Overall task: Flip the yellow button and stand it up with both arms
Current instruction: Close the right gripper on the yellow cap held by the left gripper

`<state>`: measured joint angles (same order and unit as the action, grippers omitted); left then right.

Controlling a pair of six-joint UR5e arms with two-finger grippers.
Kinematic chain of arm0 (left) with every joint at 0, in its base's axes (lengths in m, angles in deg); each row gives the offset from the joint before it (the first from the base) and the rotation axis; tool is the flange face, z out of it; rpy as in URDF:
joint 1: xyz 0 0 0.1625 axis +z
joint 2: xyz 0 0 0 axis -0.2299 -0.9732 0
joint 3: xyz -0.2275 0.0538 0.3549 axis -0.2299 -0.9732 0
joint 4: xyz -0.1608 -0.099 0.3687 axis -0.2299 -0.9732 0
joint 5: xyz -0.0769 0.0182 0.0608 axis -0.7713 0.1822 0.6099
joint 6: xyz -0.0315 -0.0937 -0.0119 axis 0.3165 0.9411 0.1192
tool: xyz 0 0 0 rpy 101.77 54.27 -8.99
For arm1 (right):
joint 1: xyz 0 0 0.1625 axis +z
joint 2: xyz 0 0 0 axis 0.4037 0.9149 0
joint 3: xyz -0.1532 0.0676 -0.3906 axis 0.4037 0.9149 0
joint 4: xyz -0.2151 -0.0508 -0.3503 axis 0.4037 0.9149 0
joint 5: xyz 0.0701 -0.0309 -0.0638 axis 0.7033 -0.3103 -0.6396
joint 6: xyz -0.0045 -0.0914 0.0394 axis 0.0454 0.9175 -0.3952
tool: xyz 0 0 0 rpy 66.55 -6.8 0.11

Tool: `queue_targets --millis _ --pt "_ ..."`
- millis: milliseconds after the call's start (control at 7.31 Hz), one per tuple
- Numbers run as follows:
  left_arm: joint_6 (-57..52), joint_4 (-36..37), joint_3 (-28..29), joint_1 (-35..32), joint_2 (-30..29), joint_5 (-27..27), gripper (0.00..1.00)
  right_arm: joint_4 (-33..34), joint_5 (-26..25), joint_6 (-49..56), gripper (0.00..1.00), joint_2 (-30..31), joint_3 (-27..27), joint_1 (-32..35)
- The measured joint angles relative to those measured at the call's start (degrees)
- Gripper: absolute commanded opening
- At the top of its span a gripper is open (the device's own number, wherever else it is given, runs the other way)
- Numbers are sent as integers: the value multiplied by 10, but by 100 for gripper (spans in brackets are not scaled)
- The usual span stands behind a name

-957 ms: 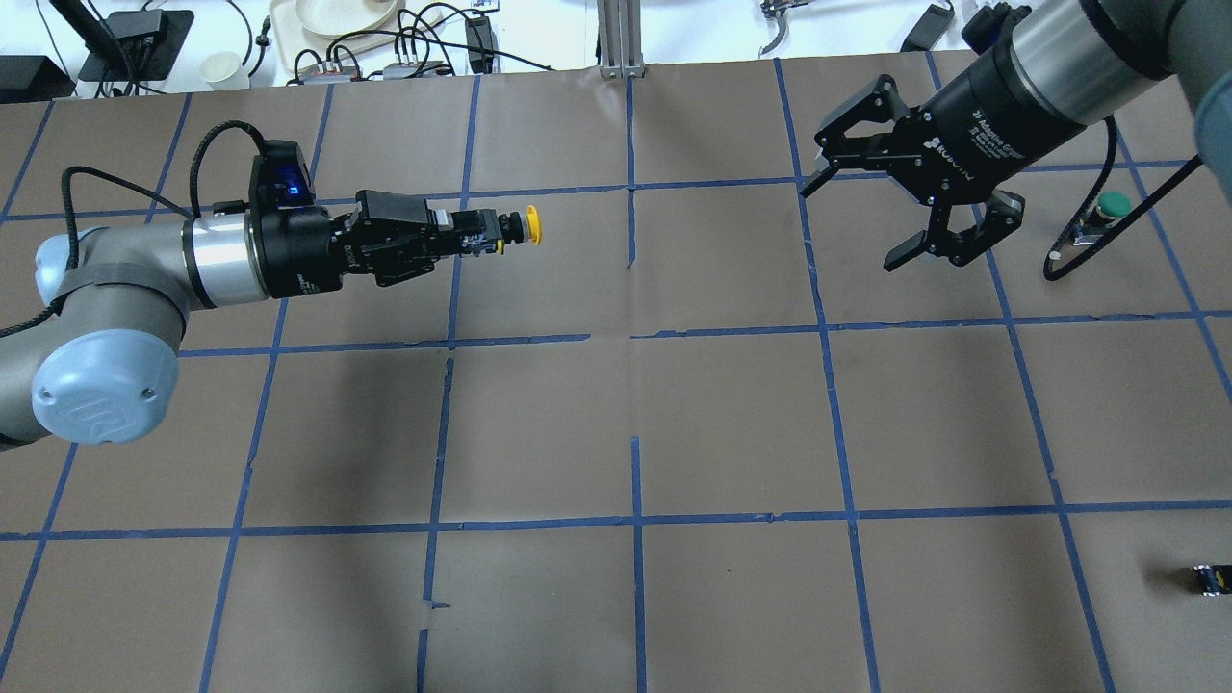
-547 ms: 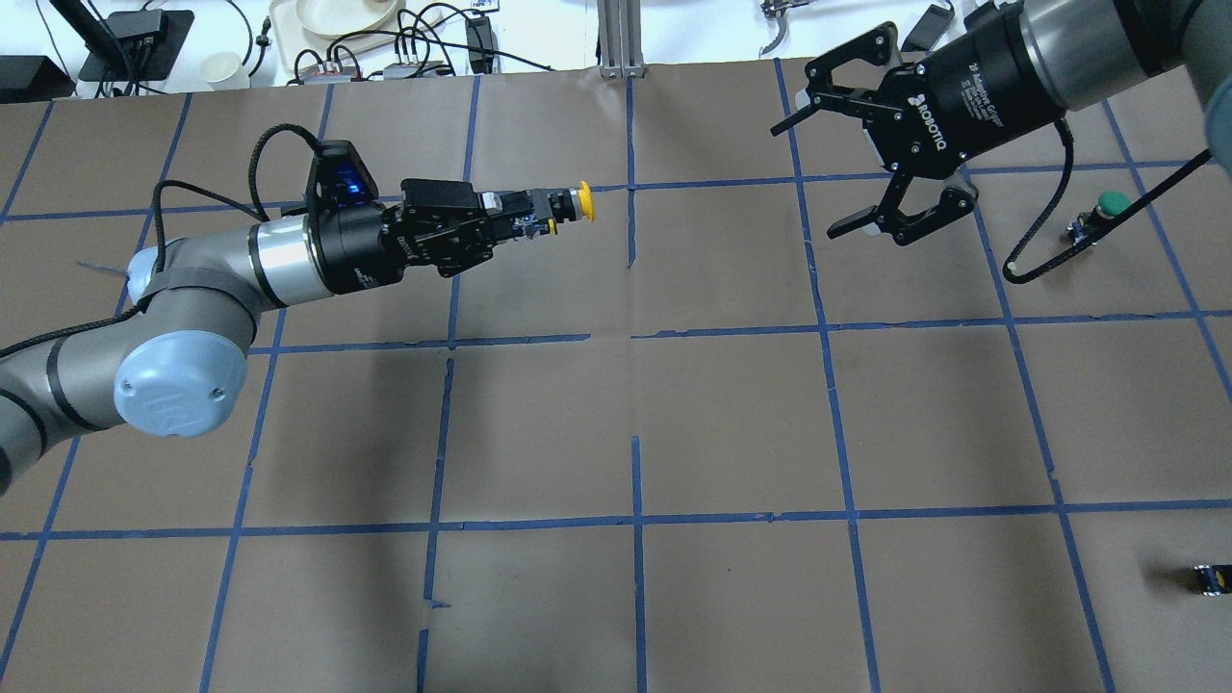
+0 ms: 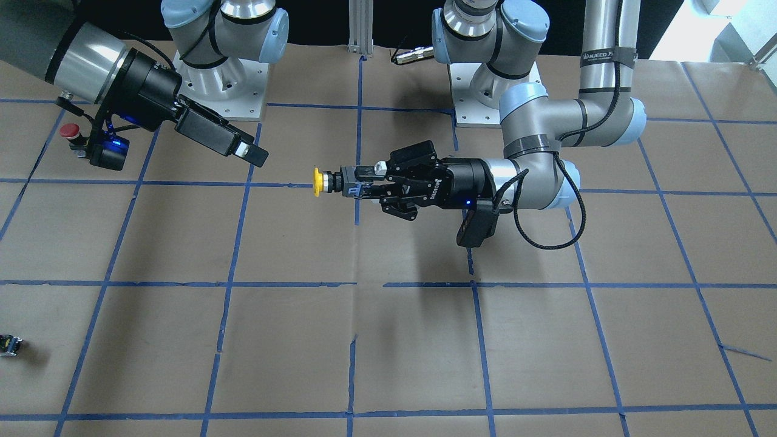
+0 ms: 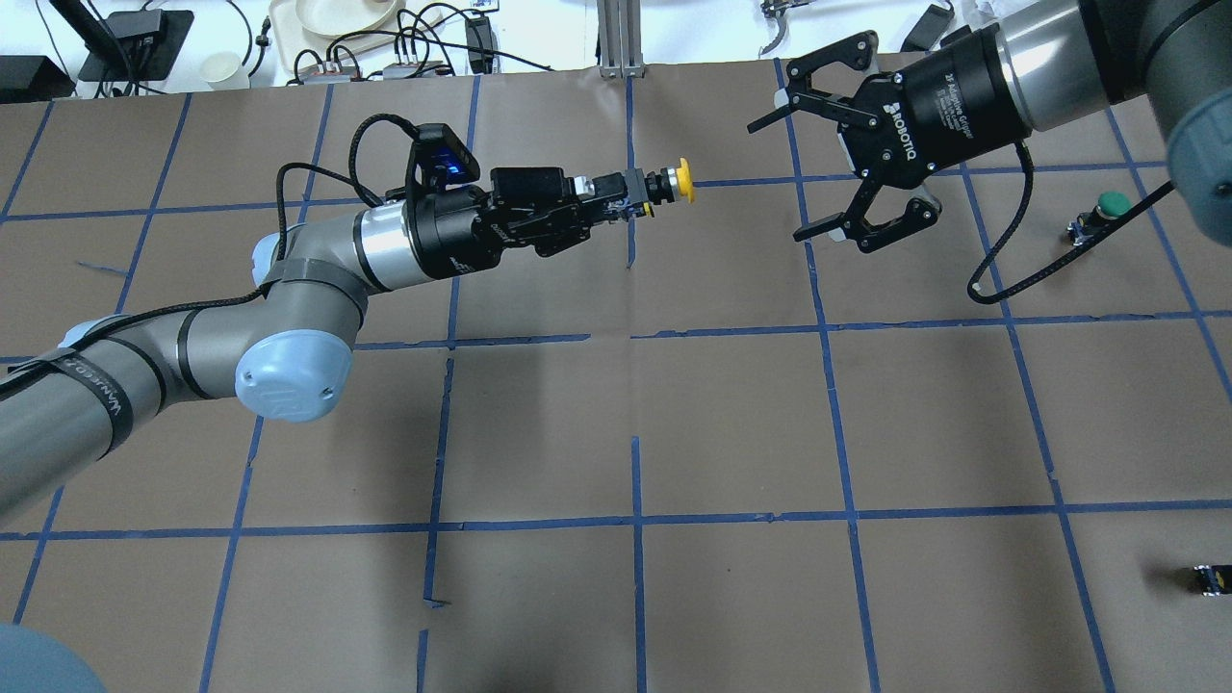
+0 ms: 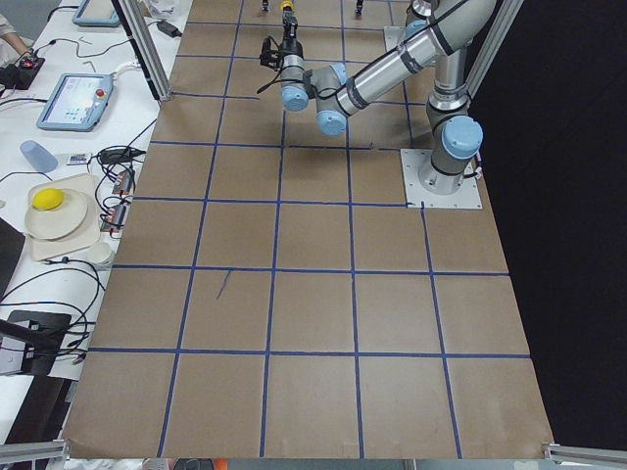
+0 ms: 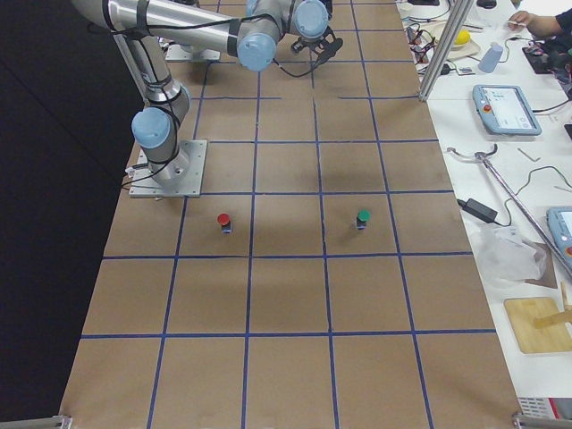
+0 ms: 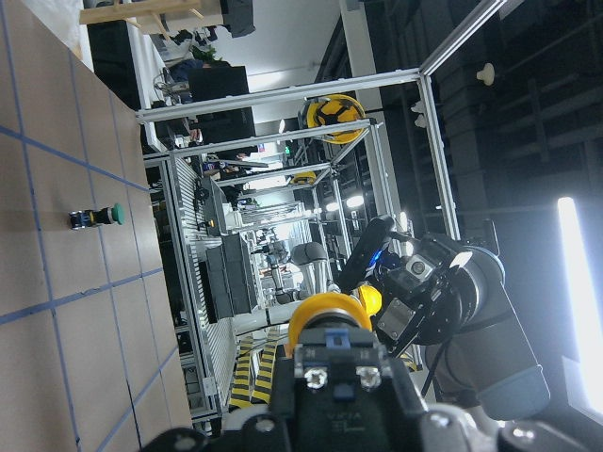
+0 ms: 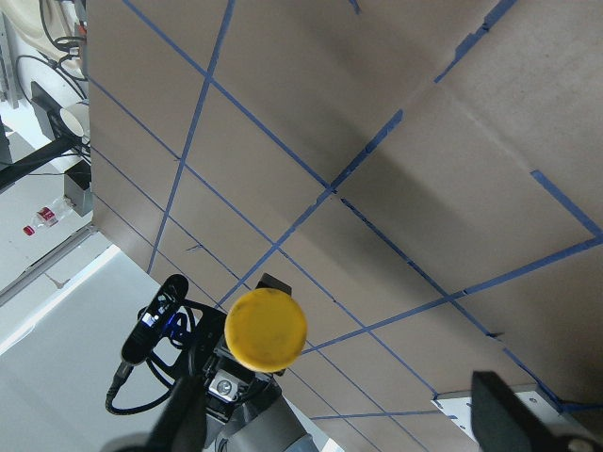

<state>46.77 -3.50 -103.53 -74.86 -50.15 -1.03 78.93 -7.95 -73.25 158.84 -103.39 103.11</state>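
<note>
The yellow button [image 4: 682, 181] is held in the air, lying horizontal, its yellow cap pointing at my right gripper. My left gripper [image 4: 626, 189] is shut on its black body; this also shows in the front view, with the left gripper [image 3: 355, 184] behind the yellow button [image 3: 318, 182]. My right gripper [image 4: 782, 178] is open, facing the cap with a clear gap, and touches nothing. In the front view the right gripper [image 3: 255, 156] shows edge-on. The cap shows below and left of the centre of the right wrist view [image 8: 266, 328] and sits above the fingers in the left wrist view [image 7: 325, 316].
A green-capped button [image 4: 1109, 206] stands on the table at the far right, behind the right gripper's cable. A red-capped button [image 3: 71, 132] stands near the right arm. It stands at the near right edge. Brown paper [image 4: 635, 404] with blue tape lines covers the table.
My left arm has carried the yellow button to the right, toward the table's middle. My right gripper has moved left and turned to face the cap, staying open.
</note>
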Motion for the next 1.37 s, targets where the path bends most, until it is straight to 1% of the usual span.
queue_targets --millis 137,410,684,821,1094,1368 --pt "0 2 5 -14 -4 -3 18 4 10 -1 100 0 0 0" --pt "0 3 11 -31 -8 -8 18 6 46 -2 100 -6 -3 1" --pt "0 3 14 -43 -15 -27 18 5 57 -5 100 -18 -12 0" --pt "0 3 18 -49 -16 -35 18 4 58 -12 98 -19 -15 0" --pt "0 4 23 -55 -16 -41 18 1 59 -28 81 -19 -16 0" --pt "0 3 26 -57 -17 -42 18 -2 59 -34 78 -16 -16 0"
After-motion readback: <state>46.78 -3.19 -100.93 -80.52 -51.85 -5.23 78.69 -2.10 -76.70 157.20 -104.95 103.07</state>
